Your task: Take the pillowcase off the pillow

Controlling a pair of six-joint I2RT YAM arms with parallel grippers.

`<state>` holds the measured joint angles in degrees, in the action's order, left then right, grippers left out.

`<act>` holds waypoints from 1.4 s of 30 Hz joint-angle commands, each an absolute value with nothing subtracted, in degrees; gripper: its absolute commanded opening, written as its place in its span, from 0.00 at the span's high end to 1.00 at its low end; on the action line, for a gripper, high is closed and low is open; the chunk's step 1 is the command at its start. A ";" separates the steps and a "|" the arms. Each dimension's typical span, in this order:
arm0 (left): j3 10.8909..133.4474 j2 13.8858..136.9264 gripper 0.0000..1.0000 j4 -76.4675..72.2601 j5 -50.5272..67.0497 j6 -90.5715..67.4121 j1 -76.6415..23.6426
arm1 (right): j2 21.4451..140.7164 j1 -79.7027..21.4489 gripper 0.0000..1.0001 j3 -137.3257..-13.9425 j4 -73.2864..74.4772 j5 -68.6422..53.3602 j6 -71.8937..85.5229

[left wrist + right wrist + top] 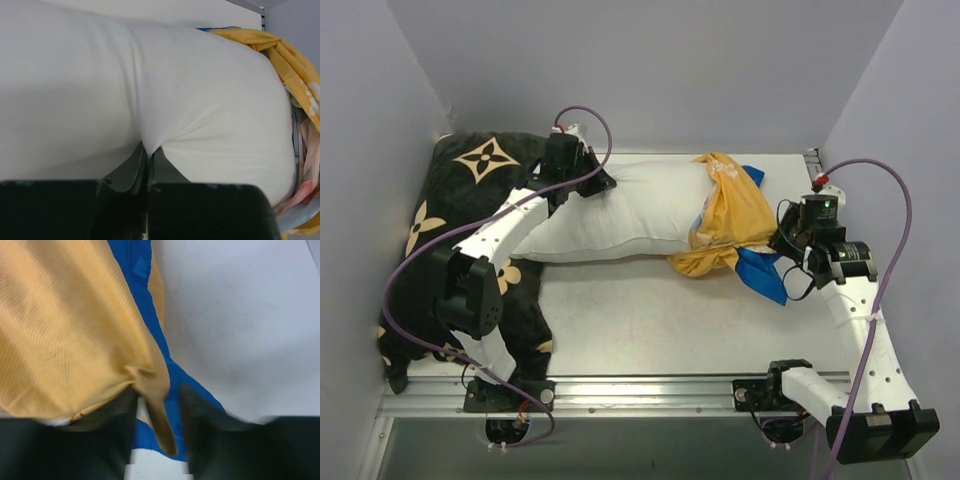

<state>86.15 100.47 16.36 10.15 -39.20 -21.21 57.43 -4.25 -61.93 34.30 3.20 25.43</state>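
The white pillow (620, 210) lies across the back of the table. Its right end is still inside the bunched pillowcase (732, 215), which is turned orange-yellow side out with a blue part showing at the lower right. My left gripper (592, 182) is at the pillow's back part, near the middle of its length. In the left wrist view it (148, 150) is shut on a pinch of the pillow's white fabric (150, 75), with the pillowcase (295, 65) at the right. My right gripper (785, 243) is at the pillowcase's right side. In the right wrist view it (158, 389) stands open, with a loose fold of the pillowcase (65, 325) hanging between the fingers.
A black cushion with tan flower motifs (470, 190) lies at the left and drapes toward the front edge under my left arm. The grey table (650, 320) extends in front of the pillow and also shows in the right wrist view (240, 315). Walls close in on the back and both sides.
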 commanded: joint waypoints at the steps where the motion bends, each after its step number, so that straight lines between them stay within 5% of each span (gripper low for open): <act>1: 86.66 101.78 1.00 16.79 0.00 -36.12 -16.34 | 59.50 -9.01 0.54 -66.35 35.42 1.48 23.38; 4: 86.49 102.65 1.00 16.53 0.00 -36.12 -17.92 | 59.85 -24.66 0.20 -67.94 36.91 14.73 25.04; 7: 85.87 103.09 1.00 15.91 0.00 -36.47 -18.89 | 61.78 -34.87 0.02 -69.25 38.32 22.66 26.89; 11: 84.99 103.18 1.00 15.21 0.00 -36.91 -19.25 | 65.03 -43.76 0.00 -68.64 38.58 31.19 30.06; 20: 84.73 102.13 1.00 15.12 0.00 -36.48 -19.25 | 74.71 -40.87 0.00 -68.20 31.92 33.85 31.29; 23: 84.73 102.13 1.00 15.03 1.31 -36.56 -19.25 | 76.02 -40.87 0.11 -68.81 29.97 31.46 31.03; 26: 84.73 101.95 1.00 14.94 1.23 -36.48 -19.07 | 75.77 -38.68 0.47 -67.07 30.41 30.86 31.55; 27: 84.81 102.04 1.00 14.94 1.58 -36.39 -18.64 | 73.93 -37.45 0.69 -64.89 30.41 29.46 31.81; 30: 84.73 102.13 1.00 14.77 2.45 -36.82 -17.58 | 68.58 -31.65 1.00 -59.53 30.58 27.77 31.12; 42: 86.13 102.22 1.00 14.50 6.59 -38.50 -10.72 | 51.24 2.61 1.00 -58.52 32.86 14.87 27.95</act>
